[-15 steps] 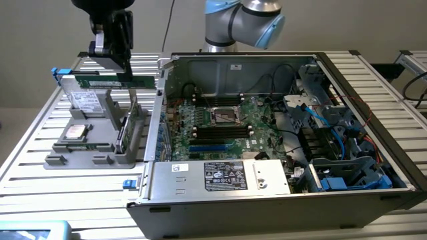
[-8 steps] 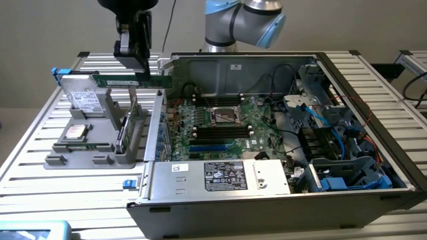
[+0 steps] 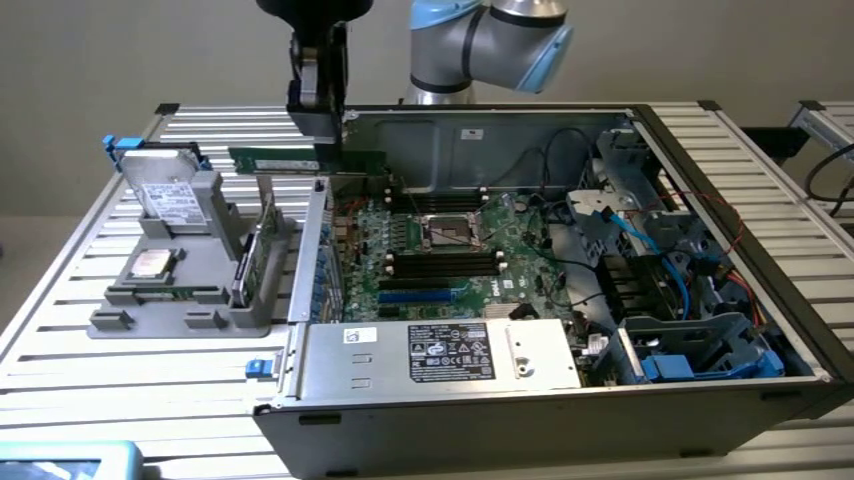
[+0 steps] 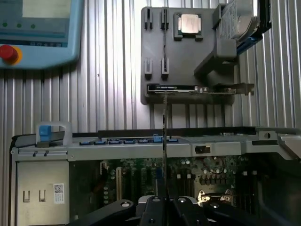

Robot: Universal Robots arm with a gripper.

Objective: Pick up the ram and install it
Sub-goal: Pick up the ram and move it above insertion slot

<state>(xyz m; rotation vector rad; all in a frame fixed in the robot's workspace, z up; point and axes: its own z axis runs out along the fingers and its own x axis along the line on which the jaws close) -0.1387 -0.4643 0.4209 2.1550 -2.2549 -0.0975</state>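
Metal table (image 3: 134, 380), ram (image 3: 274, 158) seemingly matt

The arm (image 3: 487, 40) stands behind the computer case (image 3: 514, 140). Its black pincer (image 3: 326, 150) points straight down over the case's side wall, jaws clamped on the ram (image 3: 274, 160), which is held level.

Robotics lab, assembly test cell. Slotted aluminium tabletop (image 3: 80, 340), cobot arm (image 3: 487, 45) holding the ram (image 3: 274, 158) at an open PC case (image 3: 534, 415), grey parts fixture (image 3: 174, 320), teach pendant (image 4: 42, 42) with red e-stop (image 4: 8, 52).
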